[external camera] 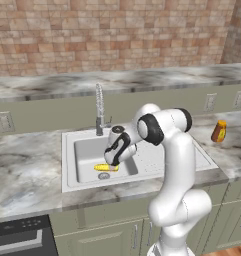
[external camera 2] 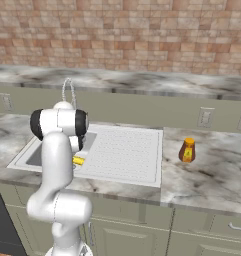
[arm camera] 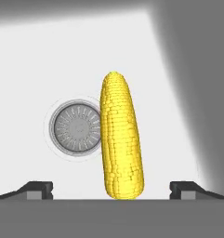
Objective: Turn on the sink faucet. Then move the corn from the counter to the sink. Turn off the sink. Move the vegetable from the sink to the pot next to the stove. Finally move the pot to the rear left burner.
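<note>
The corn [arm camera: 121, 139] lies flat on the pale floor of the sink [external camera: 82, 175], just beside the round metal drain [arm camera: 77, 127], its side touching or overlapping the drain's rim in the hand view. In the left base view the cob [external camera: 106, 168] rests near the front of the basin with the drain [external camera: 104, 176] just in front of it.

The gripper [arm camera: 111, 189] hangs over the basin pointing down at the corn, its jaws spread wide with one dark fingertip on each side of the cob's near end; neither tip touches it, so the gripper is released and carries nothing. In the left base view the hand [external camera: 117, 150] sits low above the basin, directly over the corn.

The faucet [external camera: 99, 114] stands upright at the far edge of the sink, its spring neck rising against the backsplash. No running water can be made out in the pictures.

To the right of the sink, well apart from it, an amber jar [external camera: 219, 131] with a bright orange lid stands on the marble counter [external camera: 22, 165]. In the right base view a yellow end of the corn [external camera 2: 78, 161] peeks out beside the arm.
</note>
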Controlling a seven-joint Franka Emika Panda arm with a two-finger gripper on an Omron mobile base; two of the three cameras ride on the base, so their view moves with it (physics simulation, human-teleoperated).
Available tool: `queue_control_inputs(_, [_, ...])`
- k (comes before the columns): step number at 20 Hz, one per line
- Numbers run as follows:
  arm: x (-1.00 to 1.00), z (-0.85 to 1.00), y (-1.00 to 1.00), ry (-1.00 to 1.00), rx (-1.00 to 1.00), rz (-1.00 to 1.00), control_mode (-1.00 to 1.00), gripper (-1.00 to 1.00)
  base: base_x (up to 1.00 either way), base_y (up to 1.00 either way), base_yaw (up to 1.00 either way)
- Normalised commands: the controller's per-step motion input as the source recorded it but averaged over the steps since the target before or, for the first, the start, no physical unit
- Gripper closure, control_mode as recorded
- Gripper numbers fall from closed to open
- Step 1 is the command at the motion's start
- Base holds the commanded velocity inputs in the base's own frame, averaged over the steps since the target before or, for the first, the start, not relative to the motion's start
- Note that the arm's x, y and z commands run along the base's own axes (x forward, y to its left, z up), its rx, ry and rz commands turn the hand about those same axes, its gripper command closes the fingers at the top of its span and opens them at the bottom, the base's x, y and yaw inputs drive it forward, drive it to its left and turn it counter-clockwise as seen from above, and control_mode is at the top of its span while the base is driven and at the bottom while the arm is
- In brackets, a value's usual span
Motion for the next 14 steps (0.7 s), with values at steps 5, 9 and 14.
queue_control_inputs(5, [0.11, -0.19, 0.08, 0.0, -0.03, -0.01, -1.0, -1.0, 0.0, 0.0, 0.0])
queue_control_inputs(9, [0.0, -0.19, 0.0, 0.0, 0.0, -0.01, -1.0, -1.0, 0.0, 0.0, 0.0])
queue_control_inputs(14, [0.11, -0.16, 0.0, 0.0, -0.01, 0.0, -1.0, -1.0, 0.0, 0.0, 0.0])
